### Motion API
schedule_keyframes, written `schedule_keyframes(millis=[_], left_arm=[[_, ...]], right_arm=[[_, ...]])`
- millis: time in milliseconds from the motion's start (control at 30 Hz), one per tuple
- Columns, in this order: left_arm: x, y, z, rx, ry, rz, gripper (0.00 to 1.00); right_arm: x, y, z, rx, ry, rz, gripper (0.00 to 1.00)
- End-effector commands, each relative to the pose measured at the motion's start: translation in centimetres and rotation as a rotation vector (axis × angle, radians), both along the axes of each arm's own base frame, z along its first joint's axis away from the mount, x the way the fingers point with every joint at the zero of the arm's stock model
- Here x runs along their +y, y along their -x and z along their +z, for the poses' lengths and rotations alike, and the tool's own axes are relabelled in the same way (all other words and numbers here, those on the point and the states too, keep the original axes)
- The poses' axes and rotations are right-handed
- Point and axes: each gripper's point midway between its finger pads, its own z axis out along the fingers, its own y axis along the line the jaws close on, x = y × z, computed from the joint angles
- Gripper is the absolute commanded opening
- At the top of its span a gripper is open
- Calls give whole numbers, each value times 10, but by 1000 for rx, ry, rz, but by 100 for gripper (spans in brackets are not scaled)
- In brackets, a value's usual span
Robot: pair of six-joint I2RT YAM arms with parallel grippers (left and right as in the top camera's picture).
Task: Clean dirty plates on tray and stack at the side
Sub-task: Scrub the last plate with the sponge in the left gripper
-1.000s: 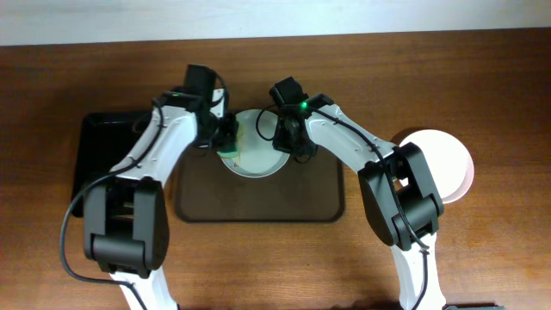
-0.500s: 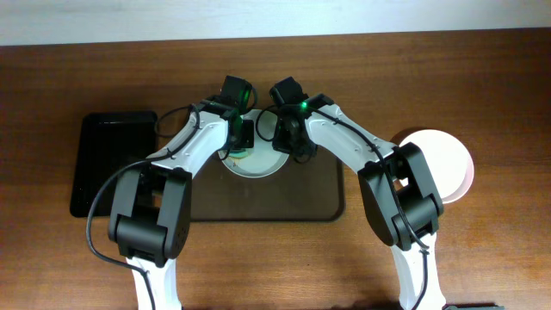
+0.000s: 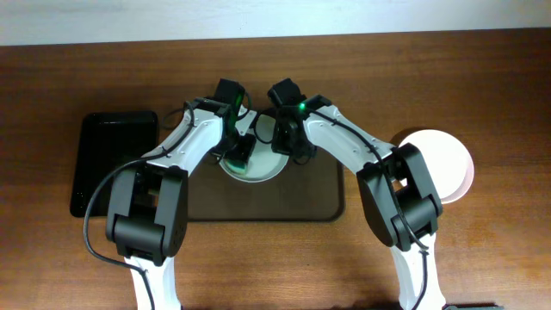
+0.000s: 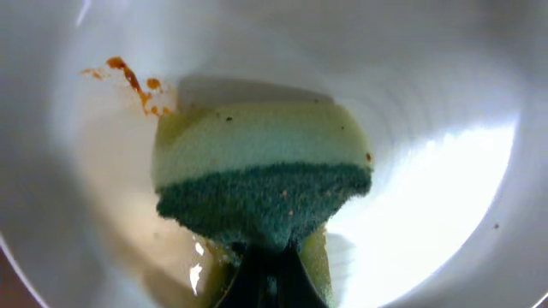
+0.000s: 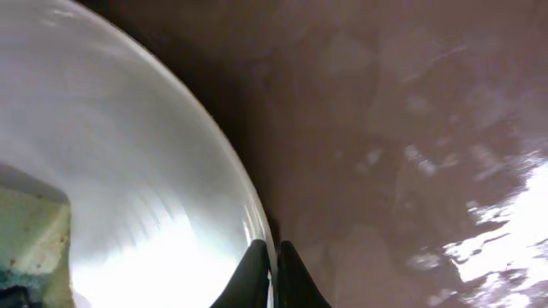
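A white plate [image 3: 265, 164] sits at the back of the dark brown tray [image 3: 258, 207]. My left gripper [image 3: 236, 145] is shut on a yellow-and-green sponge [image 3: 240, 157] and presses it on the plate's inside. In the left wrist view the sponge [image 4: 261, 171] lies flat on the plate [image 4: 428, 162], just below an orange-brown smear [image 4: 133, 81]; the jaws [image 4: 270, 278] hold the sponge's near end. My right gripper [image 3: 289, 146] is shut on the plate's right rim. It pinches the rim [image 5: 272, 274] of the plate [image 5: 128, 171] above the tray [image 5: 411, 128].
A smaller black tray [image 3: 112, 164] lies on the table at the left. A round pale plate [image 3: 443, 164] sits on the wood to the right of the brown tray, partly under my right arm. The table's back edge runs close behind both grippers.
My left gripper has moved right from the plate's left edge onto its inside with the sponge, then slid a little toward the front. The right gripper has kept its hold.
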Motion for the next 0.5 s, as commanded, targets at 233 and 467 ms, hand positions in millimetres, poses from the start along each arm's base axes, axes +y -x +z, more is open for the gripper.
schedule_keyframes(millis=[233, 467], left_arm=[[-2, -65, -14, -225, 48, 173, 0], [55, -48, -22, -193, -209, 436, 1]], right_arm=[[0, 6, -11, 23, 23, 7, 4], [4, 6, -11, 14, 18, 14, 4]])
